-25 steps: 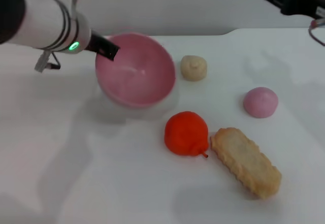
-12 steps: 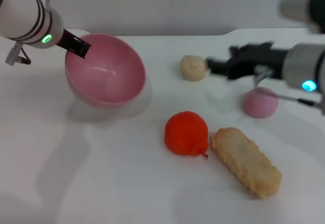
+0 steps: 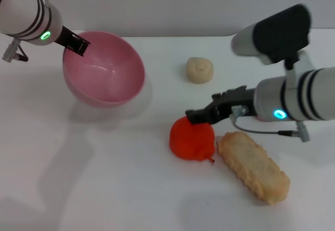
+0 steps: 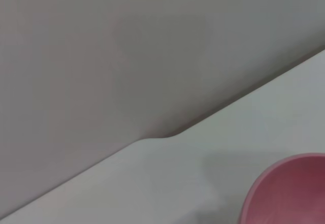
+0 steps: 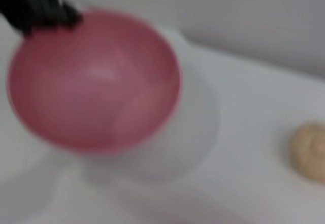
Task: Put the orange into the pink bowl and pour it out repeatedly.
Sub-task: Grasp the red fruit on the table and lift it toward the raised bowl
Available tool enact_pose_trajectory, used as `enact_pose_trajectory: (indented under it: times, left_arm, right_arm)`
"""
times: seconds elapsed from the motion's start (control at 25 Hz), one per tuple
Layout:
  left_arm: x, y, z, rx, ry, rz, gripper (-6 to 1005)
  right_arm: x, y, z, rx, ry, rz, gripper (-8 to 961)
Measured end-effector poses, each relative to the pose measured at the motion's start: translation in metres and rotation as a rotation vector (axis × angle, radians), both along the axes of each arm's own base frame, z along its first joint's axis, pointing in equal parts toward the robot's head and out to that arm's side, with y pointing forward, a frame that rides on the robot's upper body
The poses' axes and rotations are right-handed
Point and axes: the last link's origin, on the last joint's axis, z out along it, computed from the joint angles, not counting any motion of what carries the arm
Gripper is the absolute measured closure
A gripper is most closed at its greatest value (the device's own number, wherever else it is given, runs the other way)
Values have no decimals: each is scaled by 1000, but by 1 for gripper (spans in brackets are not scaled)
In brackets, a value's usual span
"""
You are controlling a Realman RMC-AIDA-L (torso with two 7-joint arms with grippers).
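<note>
The pink bowl is tilted with its opening toward the table's middle, off the tabletop at the back left. My left gripper is shut on its far left rim. The bowl is empty; its edge shows in the left wrist view, and its whole inside in the right wrist view, with the left gripper dark at the rim. The orange lies on the table in the middle, tail to the right. My right gripper hangs just over the orange's top, reaching in from the right.
A small cream bun sits behind the orange, also in the right wrist view. A long breaded cutlet toy lies right beside the orange. The right forearm covers the table's right side.
The right arm has swung down and left from high up at the back right to just above the orange. The left gripper has carried the bowl left and now holds it nearly still.
</note>
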Motion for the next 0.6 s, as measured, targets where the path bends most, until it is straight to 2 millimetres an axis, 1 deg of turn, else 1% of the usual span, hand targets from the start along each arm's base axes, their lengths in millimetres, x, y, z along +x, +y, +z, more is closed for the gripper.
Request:
enact_pose_trajectory:
  times: [0.12, 0.24, 0.4, 0.6]
  left_arm:
    - [0, 0, 0, 0, 0, 0, 957]
    - [0, 0, -1, 0, 10, -5, 957]
    - [1, 0, -2, -2, 12, -9, 957]
    - [1, 0, -2, -3, 12, -10, 957]
  right_arm:
    - [7, 2, -13, -37, -25, -23, 159]
    - [6, 2, -21, -54, -15, -24, 176]
    - [2, 2, -26, -67, -6, -15, 198]
    - [9, 4, -37, -95, -15, -43, 227]
